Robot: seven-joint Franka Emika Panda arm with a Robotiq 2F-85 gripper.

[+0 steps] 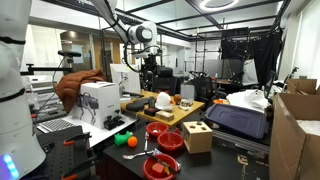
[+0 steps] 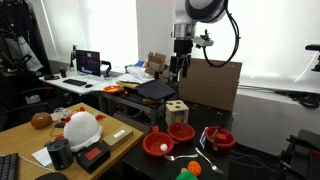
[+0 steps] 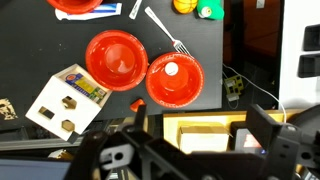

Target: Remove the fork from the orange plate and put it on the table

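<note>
Fork (image 3: pixel 165 30) lies on the worktop (image 3: pixel 30 50), on no plate.
We see it at twelve o'clock of a red dish (image 3: pixel 158 92). Our pincer (image 3: pixel 200 125) hangs wide and empty, and we judge only retreat is left.

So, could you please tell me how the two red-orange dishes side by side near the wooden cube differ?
The cube-side dish looks empty; the fork-side dish holds a small white object. The cube-side dish sits beside the wooden cube; the fork-side dish sits by the fork. Both are round, red-orange, upright.
</note>
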